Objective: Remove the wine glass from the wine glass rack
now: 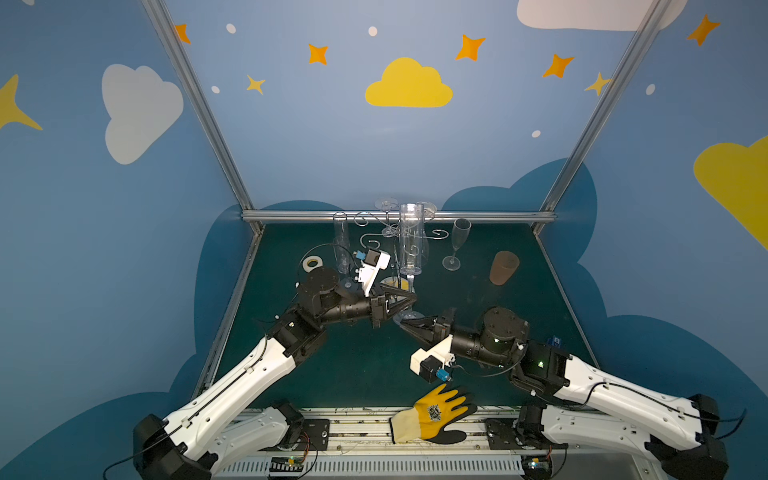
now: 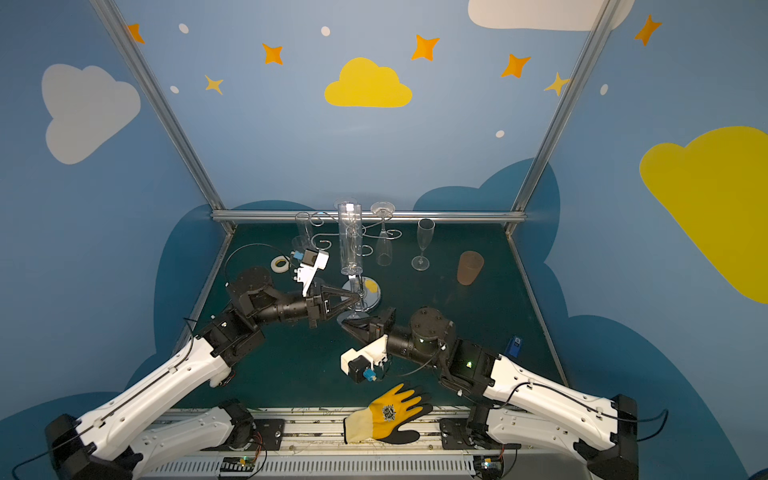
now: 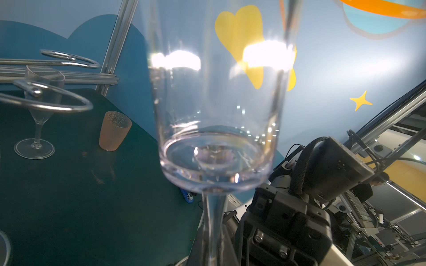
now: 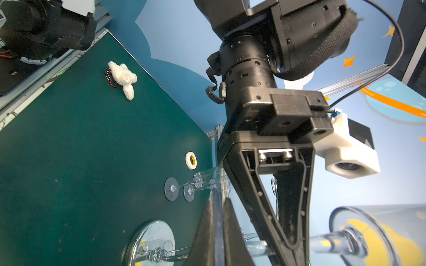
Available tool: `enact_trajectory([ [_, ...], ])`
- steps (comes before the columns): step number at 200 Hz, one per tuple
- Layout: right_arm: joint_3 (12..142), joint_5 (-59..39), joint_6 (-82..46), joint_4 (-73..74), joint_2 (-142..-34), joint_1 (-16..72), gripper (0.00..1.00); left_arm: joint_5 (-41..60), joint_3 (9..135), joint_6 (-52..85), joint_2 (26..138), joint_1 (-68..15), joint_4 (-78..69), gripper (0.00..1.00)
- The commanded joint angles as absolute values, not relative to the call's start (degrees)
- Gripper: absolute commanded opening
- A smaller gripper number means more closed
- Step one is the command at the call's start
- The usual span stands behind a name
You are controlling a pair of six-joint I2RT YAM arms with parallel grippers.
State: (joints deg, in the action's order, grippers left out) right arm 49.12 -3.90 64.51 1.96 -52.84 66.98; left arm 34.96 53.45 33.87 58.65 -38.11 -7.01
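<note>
Toward the middle of the dark green desk (image 1: 353, 374), in both top views: locate the tall clear stemmed wine glass (image 1: 410, 241) (image 2: 350, 245), upright, bowl up, off the curled arms and just in front of the shiny chrome wire wine glass rack (image 1: 397, 282) (image 2: 372, 287). Note left jaws closed on the stem, and right jaws closed flat on the rim of the foot from the opposite side. Treat as lifted off but not yet set down; contact between foot and desk not determinable. Guard against tilt or backward drift, likely cause of a strike on the wire arms and on the second clear glass (image 2: 383, 249) hanging upside down there.

From the left wrist view: confirm bowl of the wine glass (image 3: 216, 119) filling the frame, stem running down toward the jaws, jaws themselves at the bottom edge of the frame. Observe a spiral arm tip of the wine glass rack (image 3: 36, 92) close beside. Avoid sideways travel toward it, a probable snag.

From the right wrist view: confirm right fingers (image 4: 205, 241) pinched on the thin foot disc, and left jaws clamped round the stem of the wine glass (image 4: 327, 244). Regard two firm grips on one rigid, brittle part as the main hazard, through bending of the stem or levering of the foot under unequal arm motion. Release one grip before travel. Allow for swing about the smooth stem afterwards. Avoid descent onto the mirrored round base of the wine glass rack (image 4: 152, 235).
</note>
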Motion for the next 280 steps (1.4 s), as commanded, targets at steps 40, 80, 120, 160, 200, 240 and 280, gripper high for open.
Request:
enact_trajectory([
  [40,48.35,-4.32,63.11,3.29,-51.05,67.76,0.98,32.27,52.57,33.81,56.13,-38.5,-8.19,0.03],
  [80,48.87,-4.72,58.48,5.81,-47.34,67.68,0.98,30.03,52.12,30.94,54.72,-38.5,-6.66,0.03],
  [120,51.53,3.9,37.36,11.09,-44.11,67.38,0.98,26.91,51.87,25.09,53.09,-38.5,-3.2,0.03],
  [160,60.32,16.61,18.63,1.73,-45.5,64.72,0.98,23.41,51.33,18.54,51.61,-39.43,0.12,0.03],
  [200,63.55,10.83,2.44,-1.61,-47.63,59.13,0.98,16.69,51.64,9.64,50.54,-43.7,3.34,0.03],
  [240,65.77,-1.32,-5.16,0.83,-50.97,56.37,0.97,9.5,50.86,4.79,50.01,-46.69,2.82,0.03],
  [280,68.77,-5.72,-8.02,0.79,-55.35,56.13,0.95,5.23,49.85,2.0,50.35,-49.01,2.01,0.03],
])
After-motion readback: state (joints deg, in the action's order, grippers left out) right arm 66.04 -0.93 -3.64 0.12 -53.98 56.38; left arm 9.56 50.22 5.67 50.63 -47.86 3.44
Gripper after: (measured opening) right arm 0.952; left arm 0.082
